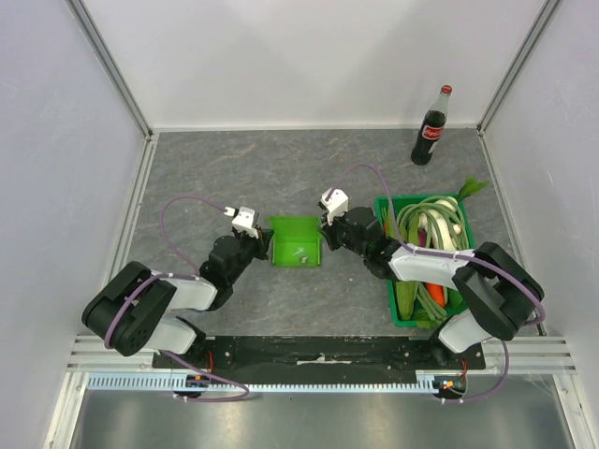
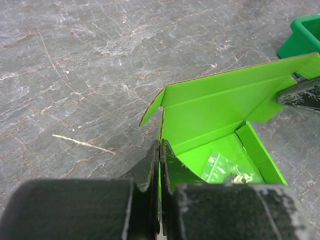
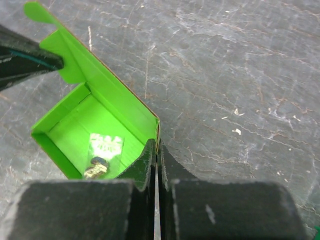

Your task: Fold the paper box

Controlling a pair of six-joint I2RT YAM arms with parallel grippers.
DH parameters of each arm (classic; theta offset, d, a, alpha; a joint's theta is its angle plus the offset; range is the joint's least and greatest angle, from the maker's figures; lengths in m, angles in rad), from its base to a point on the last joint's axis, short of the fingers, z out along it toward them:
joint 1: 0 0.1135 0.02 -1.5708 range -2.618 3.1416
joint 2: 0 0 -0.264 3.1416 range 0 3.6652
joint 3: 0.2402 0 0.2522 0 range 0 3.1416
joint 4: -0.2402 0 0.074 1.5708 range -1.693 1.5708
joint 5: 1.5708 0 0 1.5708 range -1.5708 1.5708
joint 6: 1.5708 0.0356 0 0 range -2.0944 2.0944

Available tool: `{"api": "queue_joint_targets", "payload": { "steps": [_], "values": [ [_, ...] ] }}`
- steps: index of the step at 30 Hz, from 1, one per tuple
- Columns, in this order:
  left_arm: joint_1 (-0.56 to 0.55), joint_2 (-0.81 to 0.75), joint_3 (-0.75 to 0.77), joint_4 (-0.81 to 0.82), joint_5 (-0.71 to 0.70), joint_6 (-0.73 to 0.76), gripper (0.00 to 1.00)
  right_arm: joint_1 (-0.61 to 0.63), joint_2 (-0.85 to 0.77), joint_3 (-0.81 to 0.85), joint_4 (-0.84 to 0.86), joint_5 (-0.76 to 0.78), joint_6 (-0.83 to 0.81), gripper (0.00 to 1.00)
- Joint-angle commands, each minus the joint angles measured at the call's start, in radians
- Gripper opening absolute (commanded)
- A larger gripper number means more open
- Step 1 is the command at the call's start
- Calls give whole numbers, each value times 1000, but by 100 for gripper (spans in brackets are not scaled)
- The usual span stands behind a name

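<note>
Top external view: the paper box sits open at frame centre on the tabletop. The left pincer and right pincer each clamp an opposite side of the raised lid.

We read the small lime-green paper box as thin card: matt and smooth on its faces, with a raw brownish line along the cut edges. Inside it lies a small clear plastic bag, glossy and crinkled. The left gripper and right gripper look like black matt plastic, and we see pale scuffs on their blocks. The grey marbled tabletop looks like veined stone with a dull, low sheen. The dark-green rigid crate is smooth, slightly glossy plastic. The dark cola bottle looks like shiny glass. The pale frame rails are metal, and the white walls are matt.
</note>
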Motion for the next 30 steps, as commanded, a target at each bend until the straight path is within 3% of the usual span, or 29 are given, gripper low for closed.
{"api": "queue_joint_targets", "payload": {
  "steps": [1, 2, 7, 12, 19, 30],
  "values": [
    [-71, 1, 27, 111, -127, 3, 2, 60, 12, 73, -11, 191, 65, 0],
    [-111, 4, 27, 118, -206, -2, 2, 75, 15, 85, -23, 317, 93, 0],
    [-240, 65, 44, 212, -478, 1, 2, 172, 53, 145, -112, 642, 312, 0],
    [-314, 139, 84, 293, -609, 12, 2, 236, 90, 153, -122, 875, 457, 0],
    [-364, 248, 75, 471, -699, 6, 2, 315, 89, 70, 7, 1021, 506, 0],
    [-400, 329, 11, 638, -690, 12, 2, 368, 124, -1, 124, 1127, 526, 0]
  ]
}}
